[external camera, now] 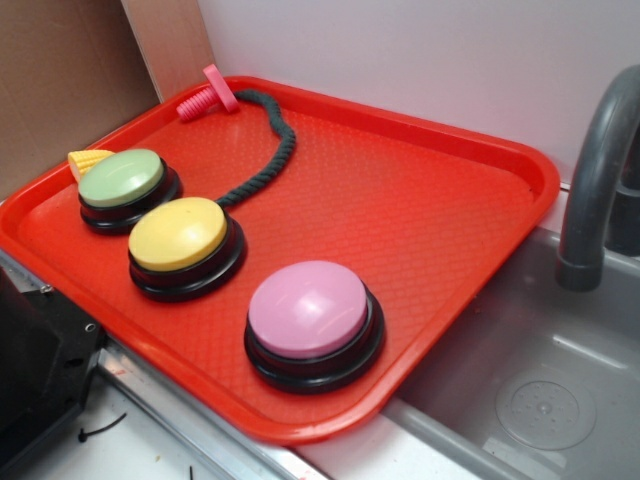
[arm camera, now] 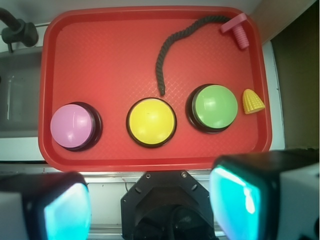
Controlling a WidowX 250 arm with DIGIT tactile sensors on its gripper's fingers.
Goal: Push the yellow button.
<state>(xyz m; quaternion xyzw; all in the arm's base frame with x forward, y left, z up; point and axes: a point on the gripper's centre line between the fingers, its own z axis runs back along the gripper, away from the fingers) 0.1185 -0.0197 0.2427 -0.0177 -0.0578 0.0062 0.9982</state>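
Note:
The yellow button (external camera: 178,234) (arm camera: 151,121), a mustard dome on a black base, sits in the middle of a row of three on the red tray (external camera: 420,200) (arm camera: 100,55). A pale green button (external camera: 122,178) (arm camera: 215,106) and a pink button (external camera: 308,310) (arm camera: 72,125) flank it. My gripper (arm camera: 150,205) hovers high above the tray's near edge, open, its two teal pads (arm camera: 235,197) wide apart with nothing between them. The exterior view does not show the fingers.
A dark rope (external camera: 262,150) (arm camera: 167,55) with a pink screw-shaped toy (external camera: 210,97) (arm camera: 237,27) lies at the tray's back. A small yellow corn toy (external camera: 88,160) (arm camera: 252,101) sits beside the green button. A grey sink (external camera: 530,390) and faucet (external camera: 595,180) adjoin the tray. The robot's black base (arm camera: 167,205) is below.

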